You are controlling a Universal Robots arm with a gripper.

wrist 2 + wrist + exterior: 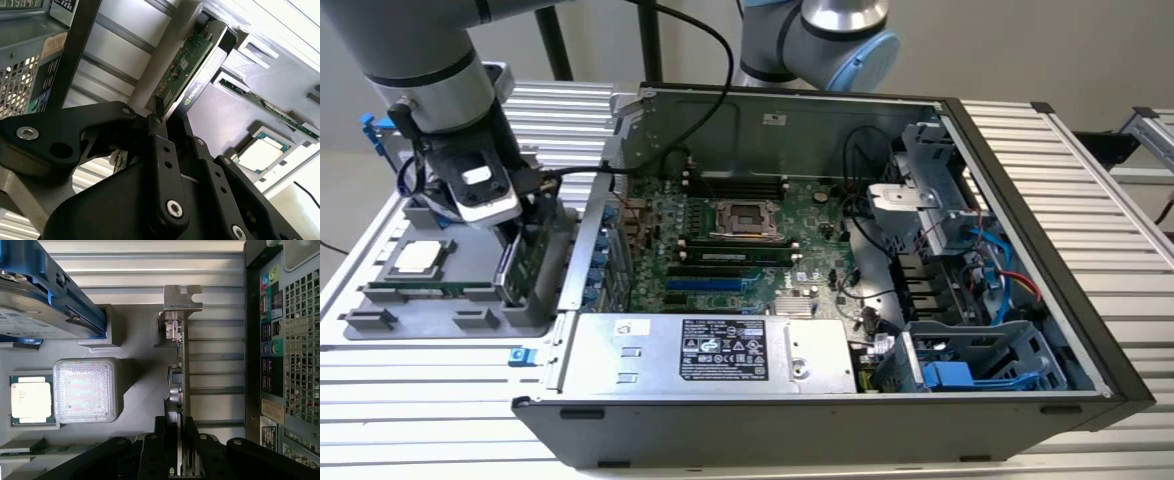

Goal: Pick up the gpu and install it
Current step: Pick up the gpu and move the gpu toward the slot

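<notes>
A slatted metal table carries an open computer case, which lies on its side with the motherboard facing up. The case takes the middle and the exterior view's right of the table. At the exterior view's left, just beside the case, there is a grey holder with several parts in it. The arm comes down over this holder.

In the first wrist view a silver hard drive in a blue frame sits at one side of the holder. The gpu stands on its edge in a slot of the holder, on the side nearest to the case and outside of it. In the first wrist view it shows edge-on, with its silver bracket at one end.

The gripper is closed on the gpu. One black finger lies against each face of the card, at the part away from the bracket, and I see no gap between the fingers and the card. The card is upright and not lifted out of its slot.

A processor lies flat in the holder, well apart from the gpu. A long narrow memory stick stands in another slot near the processor
</notes>
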